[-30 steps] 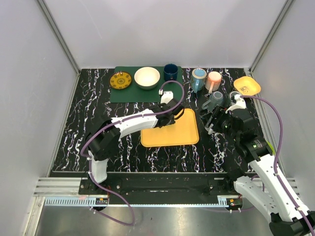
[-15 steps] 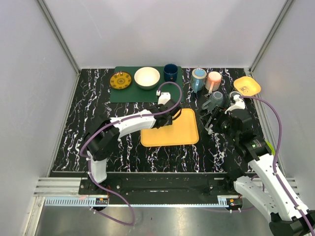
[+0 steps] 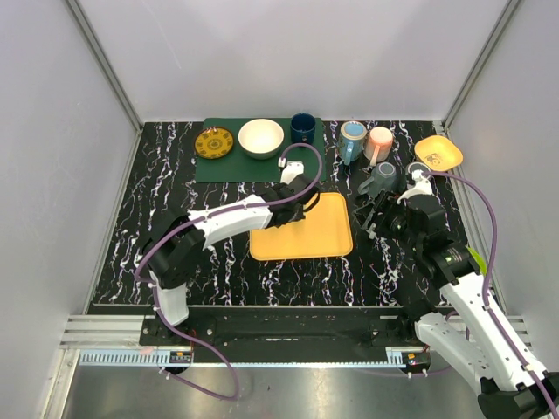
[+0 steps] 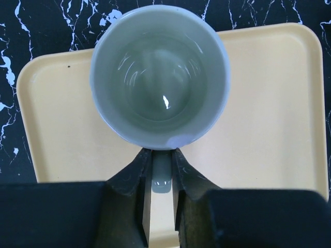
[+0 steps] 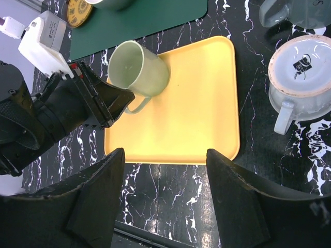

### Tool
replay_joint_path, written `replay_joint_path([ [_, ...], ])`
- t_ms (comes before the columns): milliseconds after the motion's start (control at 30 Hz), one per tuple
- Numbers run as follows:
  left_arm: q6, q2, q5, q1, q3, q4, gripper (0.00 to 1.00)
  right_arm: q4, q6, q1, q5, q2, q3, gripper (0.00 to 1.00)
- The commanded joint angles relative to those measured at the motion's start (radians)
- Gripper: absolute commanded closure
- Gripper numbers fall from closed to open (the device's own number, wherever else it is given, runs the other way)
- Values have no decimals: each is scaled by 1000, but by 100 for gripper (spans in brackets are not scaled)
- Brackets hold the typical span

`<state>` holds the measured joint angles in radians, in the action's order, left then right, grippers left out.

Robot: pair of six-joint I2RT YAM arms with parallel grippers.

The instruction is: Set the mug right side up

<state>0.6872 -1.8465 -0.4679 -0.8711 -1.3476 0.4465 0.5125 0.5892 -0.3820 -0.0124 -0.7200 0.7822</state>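
A pale green mug (image 4: 159, 77) sits on the yellow tray (image 4: 269, 103), its open mouth facing the left wrist camera. In the right wrist view the mug (image 5: 138, 67) appears to rest on its base at the tray's (image 5: 196, 113) far left corner. My left gripper (image 4: 161, 155) is shut on the mug's handle (image 4: 161, 175), one finger on each side. From above, the left gripper (image 3: 295, 206) covers the mug. My right gripper (image 5: 165, 170) hovers open and empty right of the tray (image 3: 323, 236) in the top view.
A white mug with a pink rim (image 5: 300, 77) stands upside down right of the tray. A grey mug (image 3: 382, 177), a blue mug (image 3: 352, 138), a pink mug (image 3: 380, 140) and a yellow dish (image 3: 438, 153) are at the back right. A green mat (image 3: 227, 166) holds a plate, a bowl and a dark cup.
The left gripper's jaws have closed onto the mug's handle, and its wrist has shifted slightly. The right arm has stayed put.
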Motion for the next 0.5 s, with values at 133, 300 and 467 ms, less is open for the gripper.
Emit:
replay_joint_path([
  [133,-31,40,28,12,28,-54,76,-37,15,-8,-14,-1,-1,30],
  [300,-35,44,48,20,42,-69,75,-40,23,-8,-15,-7,-3,30],
  [467,-43,46,57,24,39,-68,66,-43,23,-8,-15,-16,-3,31],
])
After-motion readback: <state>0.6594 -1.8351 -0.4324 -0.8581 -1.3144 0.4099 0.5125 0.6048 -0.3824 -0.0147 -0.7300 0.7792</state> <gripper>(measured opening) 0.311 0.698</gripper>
